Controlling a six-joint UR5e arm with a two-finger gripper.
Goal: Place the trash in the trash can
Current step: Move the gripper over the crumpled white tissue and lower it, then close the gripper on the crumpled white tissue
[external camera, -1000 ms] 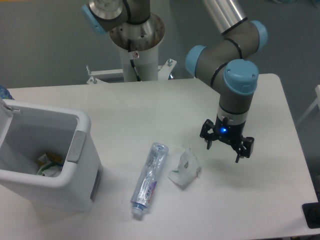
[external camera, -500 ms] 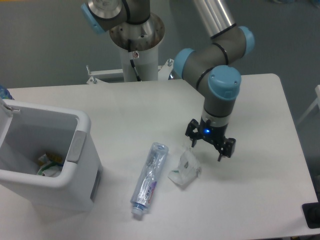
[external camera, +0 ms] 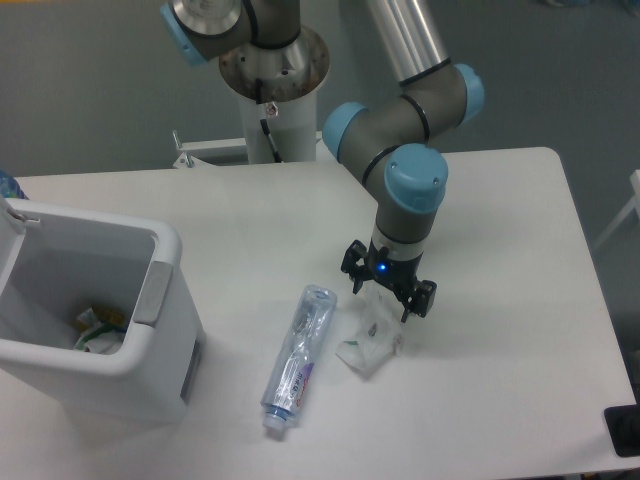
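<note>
A clear plastic bottle (external camera: 298, 357) with a bluish-purple label lies on the table, cap end toward the front edge. To its right lies a crumpled clear-white wrapper (external camera: 369, 337) with a green edge. My gripper (external camera: 387, 296) hangs open just above the wrapper's far end, fingers spread on either side, nothing held. The white trash can (external camera: 150, 340) stands at the left with a grey panel on its right wall; some crumpled trash lies inside it.
The arm's base column (external camera: 272, 100) rises at the back of the table. A dark object (external camera: 624, 430) sits at the front right edge.
The gripper has travelled left across the table, from right of the wrapper to directly over it. It stays open. Bottle and wrapper have not moved.
</note>
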